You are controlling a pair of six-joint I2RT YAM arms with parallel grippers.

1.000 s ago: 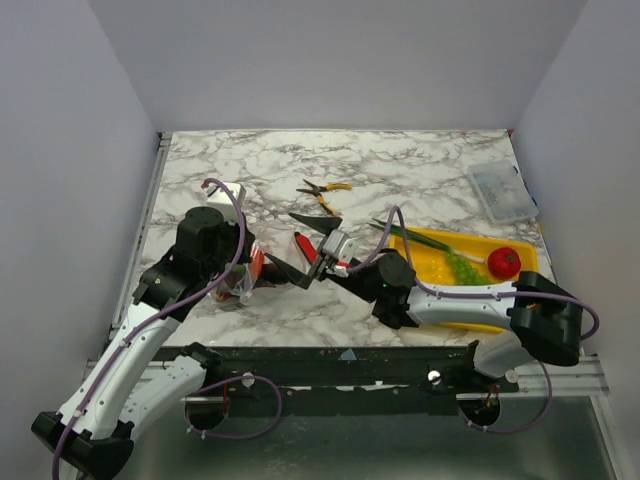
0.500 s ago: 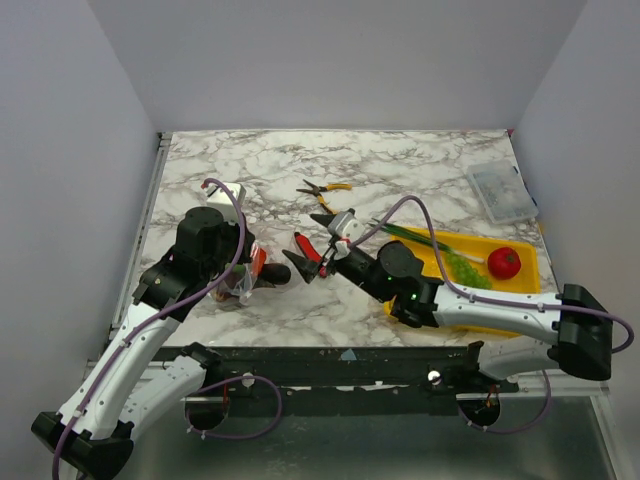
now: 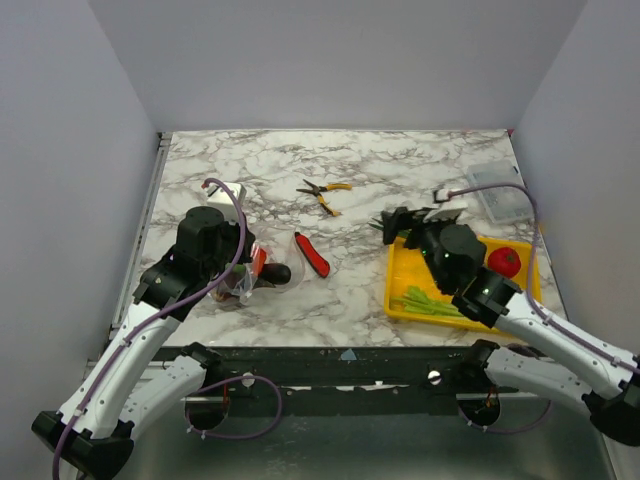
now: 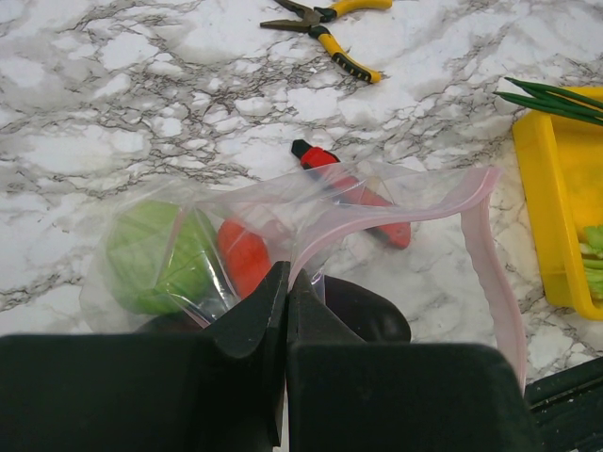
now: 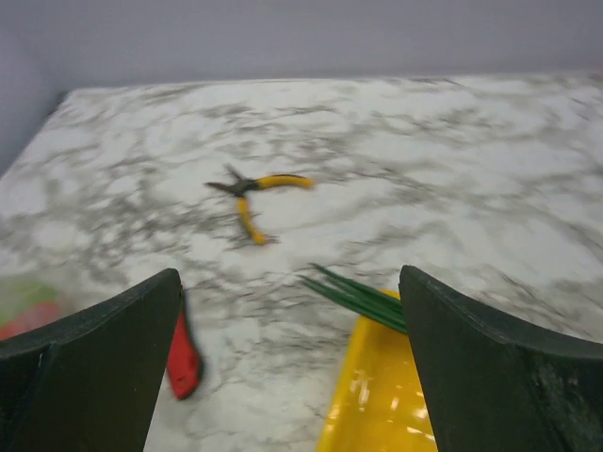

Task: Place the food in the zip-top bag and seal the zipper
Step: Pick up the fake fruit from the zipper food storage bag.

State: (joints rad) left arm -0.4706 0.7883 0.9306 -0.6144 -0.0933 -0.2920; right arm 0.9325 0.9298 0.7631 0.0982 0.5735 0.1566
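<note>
The zip-top bag (image 3: 250, 272) lies at the left with its mouth open toward the right. My left gripper (image 4: 287, 282) is shut on its near mouth edge, on the pinkish zipper (image 4: 479, 235). Inside are the green cabbage (image 4: 155, 259), a red chilli (image 4: 245, 256) and the dark aubergine (image 4: 367, 306) by the mouth. My right gripper (image 3: 400, 220) is open and empty over the yellow tray's far left corner. In the right wrist view it (image 5: 287, 278) hangs above the spring onions (image 5: 363, 297). The tomato (image 3: 503, 261) sits in the tray (image 3: 395, 290).
A red-handled knife (image 3: 312, 254) lies just right of the bag. Yellow-handled pliers (image 3: 325, 194) lie farther back. A small clear box (image 3: 497, 191) stands at the back right. More green stalks (image 3: 430, 300) lie in the tray's near part.
My right gripper has drawn back from the bag's mouth and swung right to the tray, open. The left gripper and the bag have stayed put.
</note>
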